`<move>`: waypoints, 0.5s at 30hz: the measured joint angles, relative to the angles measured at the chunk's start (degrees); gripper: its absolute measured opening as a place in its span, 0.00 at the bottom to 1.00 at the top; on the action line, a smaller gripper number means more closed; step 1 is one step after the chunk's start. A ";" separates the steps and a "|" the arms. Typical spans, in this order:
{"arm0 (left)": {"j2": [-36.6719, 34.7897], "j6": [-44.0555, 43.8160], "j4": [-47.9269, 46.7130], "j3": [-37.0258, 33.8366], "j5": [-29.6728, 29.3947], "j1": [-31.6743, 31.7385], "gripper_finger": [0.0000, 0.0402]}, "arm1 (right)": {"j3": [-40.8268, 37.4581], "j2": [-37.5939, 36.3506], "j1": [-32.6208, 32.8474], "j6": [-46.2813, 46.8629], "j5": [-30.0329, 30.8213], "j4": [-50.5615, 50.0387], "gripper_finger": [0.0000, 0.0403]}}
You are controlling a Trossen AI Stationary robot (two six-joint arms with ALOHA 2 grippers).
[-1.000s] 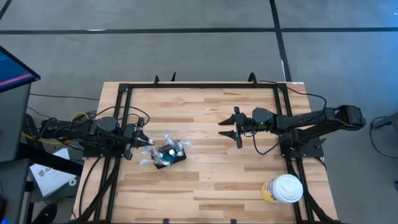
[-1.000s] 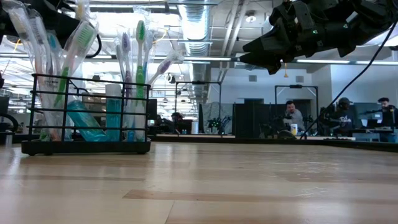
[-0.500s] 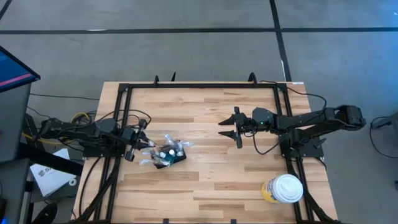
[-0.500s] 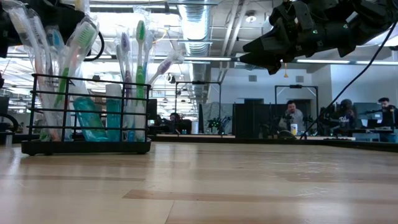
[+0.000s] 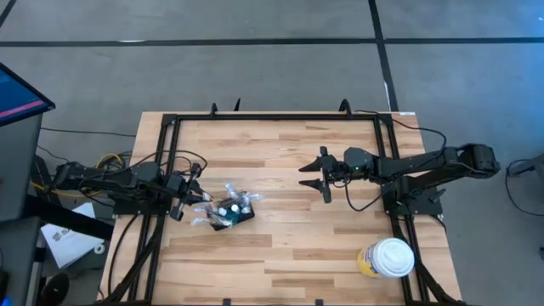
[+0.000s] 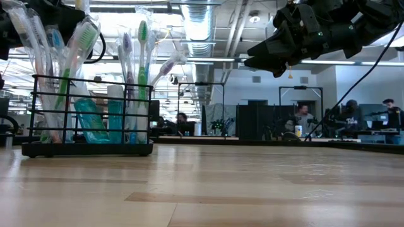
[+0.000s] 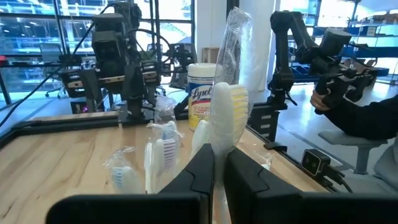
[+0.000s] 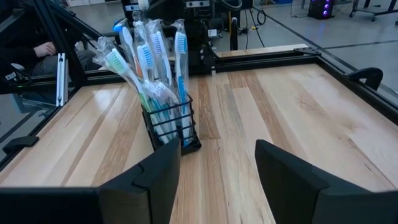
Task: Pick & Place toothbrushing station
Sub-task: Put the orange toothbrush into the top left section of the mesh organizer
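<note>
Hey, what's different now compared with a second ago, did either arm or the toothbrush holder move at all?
Barely anything. The left gripper stays shut on a wrapped toothbrush at the holder; the brush has tipped slightly more upright in the low view. The right gripper still hovers open over mid-table. The holder and the cup have not moved.

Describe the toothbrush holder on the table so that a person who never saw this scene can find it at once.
On the light wooden table, look at the left half, just beside the left end effector. There stands the small black wire-mesh rectangular holder, filled with wrapped toothbrushes. The only other container, a white-lidded yellowish tub, sits far off at the near right corner.
</note>
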 joint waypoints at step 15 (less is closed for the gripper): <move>0.02 -0.77 5.33 -3.66 1.62 -0.07 0.08 | 0.00 0.00 -0.02 0.00 0.00 0.03 0.49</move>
